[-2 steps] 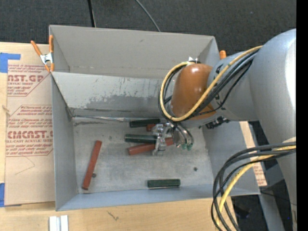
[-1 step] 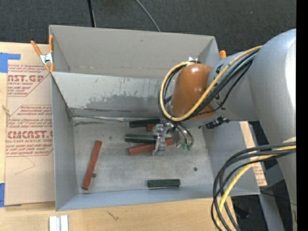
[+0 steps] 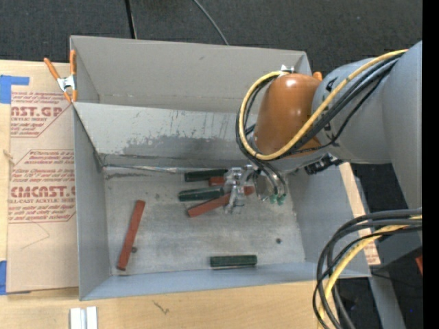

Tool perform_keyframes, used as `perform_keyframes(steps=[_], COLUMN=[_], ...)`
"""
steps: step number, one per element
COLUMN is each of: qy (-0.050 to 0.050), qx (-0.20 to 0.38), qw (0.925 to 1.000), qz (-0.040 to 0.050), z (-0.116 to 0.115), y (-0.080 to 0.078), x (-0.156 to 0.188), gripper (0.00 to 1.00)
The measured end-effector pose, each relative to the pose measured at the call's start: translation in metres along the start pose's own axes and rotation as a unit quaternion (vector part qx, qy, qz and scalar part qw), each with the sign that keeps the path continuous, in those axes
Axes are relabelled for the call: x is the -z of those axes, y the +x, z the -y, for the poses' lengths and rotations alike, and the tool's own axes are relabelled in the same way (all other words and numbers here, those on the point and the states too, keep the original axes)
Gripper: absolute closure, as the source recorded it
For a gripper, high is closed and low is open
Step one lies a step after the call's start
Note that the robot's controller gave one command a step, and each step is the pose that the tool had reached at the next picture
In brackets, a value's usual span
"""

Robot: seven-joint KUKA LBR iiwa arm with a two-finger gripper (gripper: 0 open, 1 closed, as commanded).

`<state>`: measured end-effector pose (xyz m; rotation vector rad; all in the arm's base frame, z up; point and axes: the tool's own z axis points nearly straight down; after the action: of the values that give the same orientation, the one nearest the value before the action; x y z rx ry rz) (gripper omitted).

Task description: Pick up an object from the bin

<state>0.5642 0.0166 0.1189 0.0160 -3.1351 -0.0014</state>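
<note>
Gripper (image 3: 235, 199) is down in the small cluster of red and green sticks, mid-bin (image 3: 171, 242) toward the back wall.
We see its tip right at the ends of a red stick (image 3: 204, 209) and a dark green stick (image 3: 199, 195), but we honestly can't tell if it's open or clamped on anything. A long red stick (image 3: 130, 234) and a green bar (image 3: 233, 260) lie well apart from it.

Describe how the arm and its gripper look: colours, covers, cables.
The arm is made of pale grey, rounded links. A smooth orange-brown dome cover sits at its wrist, with black and yellow cables looped around it; more of the same run lower down the arm. The gripper is small and silvery metal, with a green bit beside it.
</note>
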Motion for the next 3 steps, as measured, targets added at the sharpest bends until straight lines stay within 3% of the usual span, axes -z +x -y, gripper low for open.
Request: perform_keyframes(steps=[1,2,3], qy=[0.0,0.0,0.0], qx=[-0.043,-0.002,0.123], qw=[0.9991,0.9999,0.9924], qz=[0.0029,0.0108,0.0013], z=[-0.011,-0.003,0.019], y=[-0.013,0.005,0.03], x=[0.059,0.039,0.012], gripper=[1.0,1.0,1.0])
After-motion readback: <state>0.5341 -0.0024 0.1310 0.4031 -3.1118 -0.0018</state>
